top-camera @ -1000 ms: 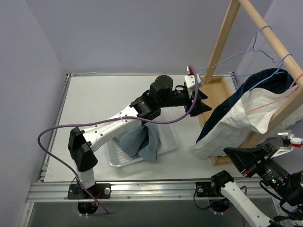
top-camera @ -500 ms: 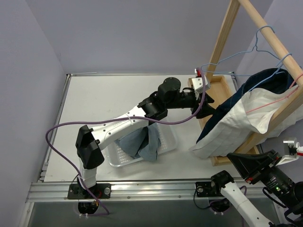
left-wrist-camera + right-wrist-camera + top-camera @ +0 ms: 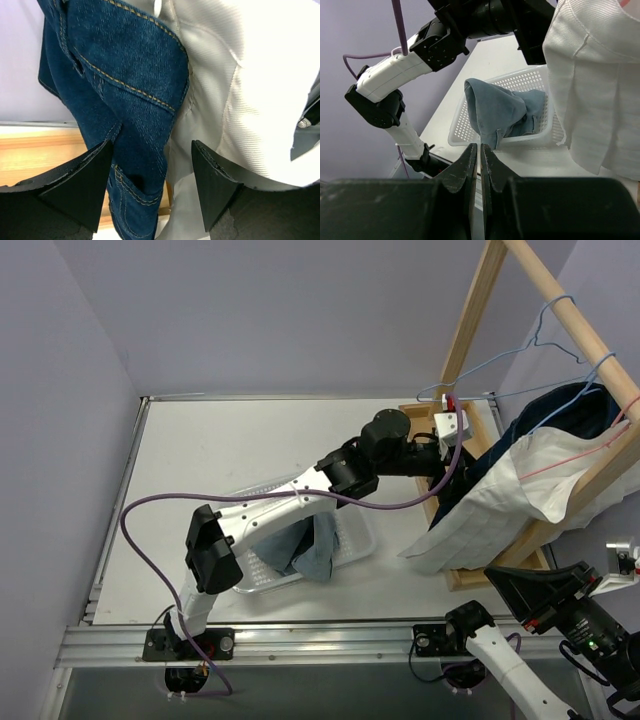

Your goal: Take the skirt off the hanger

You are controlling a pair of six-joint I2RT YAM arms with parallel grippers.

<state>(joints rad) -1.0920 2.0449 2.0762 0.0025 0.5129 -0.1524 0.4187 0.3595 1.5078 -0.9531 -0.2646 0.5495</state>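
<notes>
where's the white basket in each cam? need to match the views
Top external: white basket sits low centre, holding blue cloth.
Left wrist: not in view.
Right wrist: basket at centre.
Shared landmark: white pleated garment, on the right side of all three views.

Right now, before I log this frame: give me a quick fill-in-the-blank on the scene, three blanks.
1. The left gripper is ____, with a fold of the denim garment between its fingers.
2. The right gripper is ____ and holds nothing.
3. The crumpled blue-grey cloth lies inside the white ____.

Missing words: open; shut; basket.
</notes>
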